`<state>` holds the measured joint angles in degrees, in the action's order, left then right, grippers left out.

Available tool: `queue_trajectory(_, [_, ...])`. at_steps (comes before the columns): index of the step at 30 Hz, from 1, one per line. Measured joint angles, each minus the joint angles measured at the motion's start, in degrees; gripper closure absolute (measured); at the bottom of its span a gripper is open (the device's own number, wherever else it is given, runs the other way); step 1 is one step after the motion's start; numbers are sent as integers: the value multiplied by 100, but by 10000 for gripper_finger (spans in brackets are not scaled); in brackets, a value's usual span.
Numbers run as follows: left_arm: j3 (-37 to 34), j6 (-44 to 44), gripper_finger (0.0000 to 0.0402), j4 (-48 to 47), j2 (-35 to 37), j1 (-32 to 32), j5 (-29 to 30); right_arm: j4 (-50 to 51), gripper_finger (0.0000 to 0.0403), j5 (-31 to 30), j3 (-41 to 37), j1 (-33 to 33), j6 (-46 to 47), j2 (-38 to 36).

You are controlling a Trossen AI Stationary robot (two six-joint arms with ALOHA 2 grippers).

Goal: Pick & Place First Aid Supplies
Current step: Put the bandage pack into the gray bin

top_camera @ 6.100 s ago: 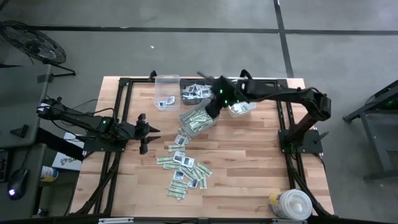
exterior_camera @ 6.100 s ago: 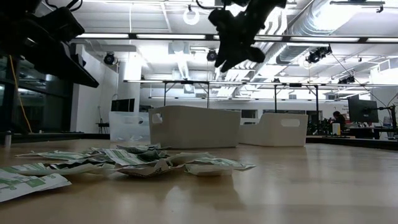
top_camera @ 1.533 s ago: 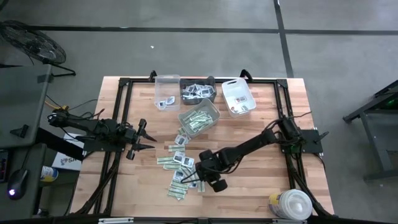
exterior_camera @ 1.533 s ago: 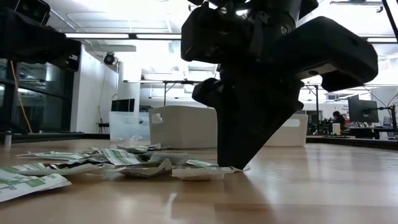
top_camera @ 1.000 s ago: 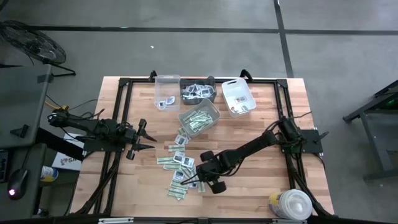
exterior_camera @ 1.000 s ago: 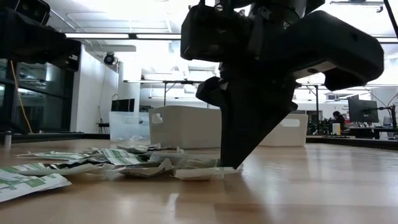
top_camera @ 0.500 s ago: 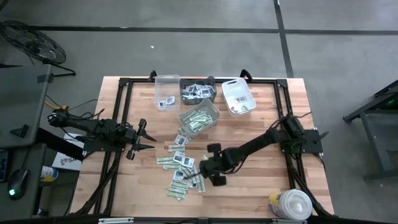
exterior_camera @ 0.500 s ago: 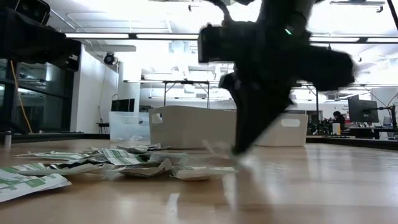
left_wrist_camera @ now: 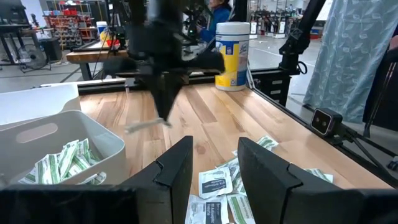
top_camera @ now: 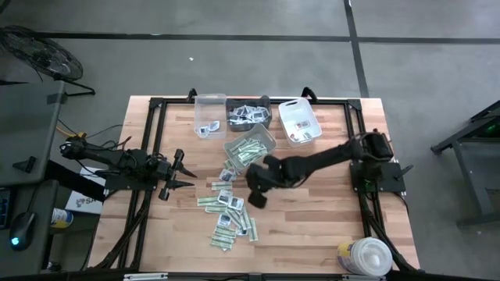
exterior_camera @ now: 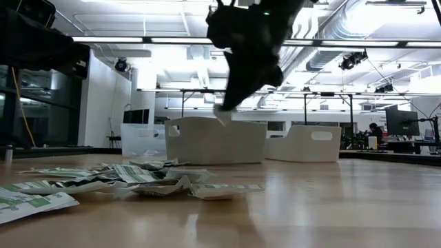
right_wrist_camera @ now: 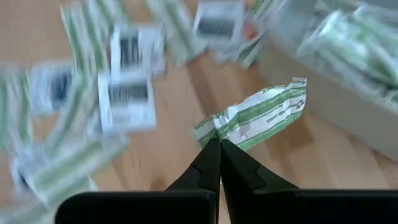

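Fingertips of my right gripper [right_wrist_camera: 219, 144] are pressed together on a crumpled green-and-white strip packet [right_wrist_camera: 256, 117], pinching it at one end so the rest sticks out sideways past the tips. From above, I see that gripper [top_camera: 257, 187] raised over the wooden table [top_camera: 328, 226], between the scattered packets [top_camera: 232, 215] and the grey bin of green strips [top_camera: 251, 148]. At table height the packet [exterior_camera: 220, 114] hangs well clear of the surface, with the pile of loose supplies [exterior_camera: 138, 180] lying below and to one side.

My left gripper [top_camera: 181, 172] waits near the table's left edge, well apart from the work; its two fingers [left_wrist_camera: 176, 171] stand partly spread with nothing between them.

At the far edge sit three more bins: a clear bin [top_camera: 209, 114] holding a couple of squarish white packets, a dark bin [top_camera: 250, 115] full of white packets, and a white bin [top_camera: 299, 122]. A round white tub [top_camera: 364, 255] stands at the near right corner.
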<state>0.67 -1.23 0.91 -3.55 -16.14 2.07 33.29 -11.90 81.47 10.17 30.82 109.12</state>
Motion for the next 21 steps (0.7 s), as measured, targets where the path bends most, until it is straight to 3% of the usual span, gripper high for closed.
queue_trajectory(7, [0,0,273,0,0,0,0,-540,402,276,9,-824,808,-37])
queue_trajectory(21, [0,0,273,0,0,1,0,-707,403,639,13,-1765,1304,-11])
